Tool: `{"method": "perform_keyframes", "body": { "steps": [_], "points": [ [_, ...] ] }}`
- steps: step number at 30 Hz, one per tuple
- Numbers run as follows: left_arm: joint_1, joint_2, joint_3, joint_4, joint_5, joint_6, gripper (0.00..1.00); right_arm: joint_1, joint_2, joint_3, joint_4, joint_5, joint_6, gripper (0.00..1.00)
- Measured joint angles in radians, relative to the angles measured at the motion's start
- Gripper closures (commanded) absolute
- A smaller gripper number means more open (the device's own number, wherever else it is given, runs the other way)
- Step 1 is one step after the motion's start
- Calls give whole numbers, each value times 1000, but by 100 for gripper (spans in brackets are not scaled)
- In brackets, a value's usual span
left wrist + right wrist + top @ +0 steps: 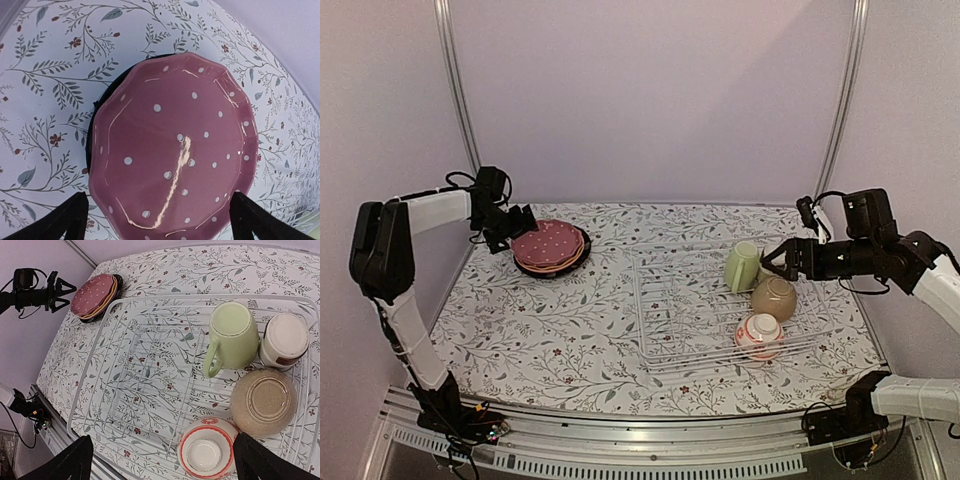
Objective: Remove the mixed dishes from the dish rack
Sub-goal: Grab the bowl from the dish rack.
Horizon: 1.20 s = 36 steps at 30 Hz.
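Two cups [232,335], two bowls [262,401] in dish rack [150,385], left hand [159,200], right hand [162,439] spread, empty

Within the white wire dish rack [95,355]: pale green cup [232,335], grey-white cup [285,337] banded brown, speckled tan bowl [262,401], white bowl [207,447] patterned red; left of the rack, maroon white-dotted plate [172,150] over dark-rimmed plate [90,140], on white tablecloth [50,75] with grey-green leaves and red flowers.
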Motion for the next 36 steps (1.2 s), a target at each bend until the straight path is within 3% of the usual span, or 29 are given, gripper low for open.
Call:
{"method": "perform_keyframes", "body": {
  "steps": [9,20,28,36],
  "points": [
    [-40,-102,11,-59,-154,43,0,0,8,42,-107,52,-5,1],
    [-188,-259,92,-68,-279,149,1,8,49,97,-238,74,-16,5],
    [-267,-283,92,-71,-328,172,0,53,71,102,-380,100,-15,6],
    [-360,-286,92,-71,-376,220,1,76,138,102,-413,133,-1,9]
  ]
}}
